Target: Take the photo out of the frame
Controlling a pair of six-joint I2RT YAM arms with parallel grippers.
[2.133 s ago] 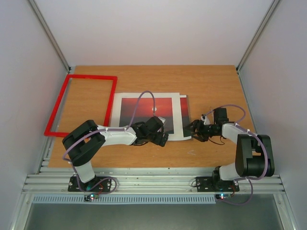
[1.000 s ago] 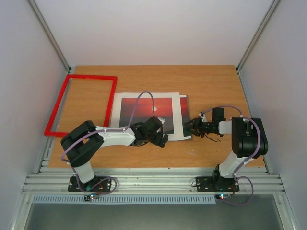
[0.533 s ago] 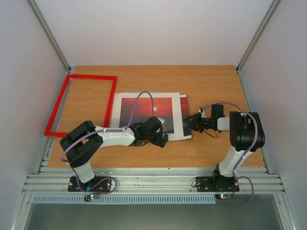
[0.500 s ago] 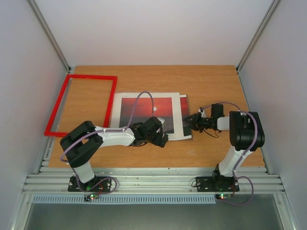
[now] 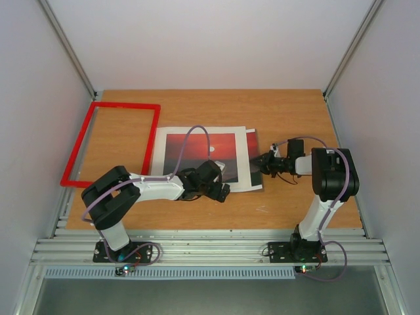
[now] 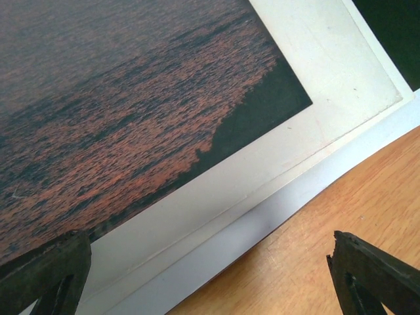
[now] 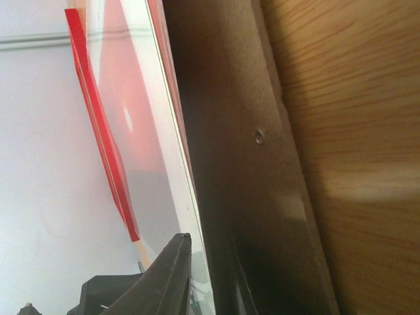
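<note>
progress: right pincer (image 5: 258,163) has edged in to the right edge of the photo (image 5: 180,152), grasp unclear; left pincer (image 6: 207,254) gapes; frame (image 5: 125,105) already lies apart.

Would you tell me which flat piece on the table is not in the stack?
The red frame, empty, at far left; the photo and board are stacked together.

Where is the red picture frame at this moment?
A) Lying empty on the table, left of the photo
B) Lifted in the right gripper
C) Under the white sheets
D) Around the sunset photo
A: the red frame lies flat on the table with bare wood showing through it, and the sunset photo lies outside it, to its right.
</note>
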